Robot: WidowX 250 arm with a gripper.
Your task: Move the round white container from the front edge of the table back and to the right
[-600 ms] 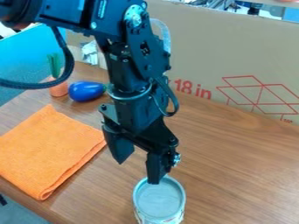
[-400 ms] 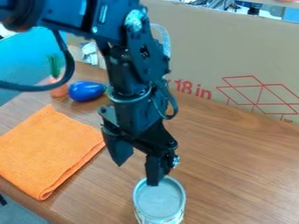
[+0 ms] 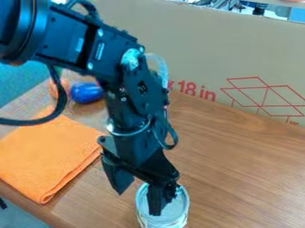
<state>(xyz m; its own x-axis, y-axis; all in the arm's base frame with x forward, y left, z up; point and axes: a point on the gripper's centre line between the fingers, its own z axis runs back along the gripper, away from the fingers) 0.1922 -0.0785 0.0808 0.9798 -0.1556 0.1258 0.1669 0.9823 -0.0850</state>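
I've got an orange cloth (image 3: 47,156) lying folded and flat on the bench (image 3: 238,164), left side, one corner near the front edge. Blue toy eggplant (image 3: 86,92) sits behind it, toward the back left corner. Toy carrot (image 3: 53,91) just left of the eggplant, partly hidden. Big cardboard panel (image 3: 202,44) upright along the back edge; I can see red lettering and a red line drawing on it. Blue surface (image 3: 21,82) past the left edge. Mixed clutter (image 3: 226,4) behind the panel, can't identify it.
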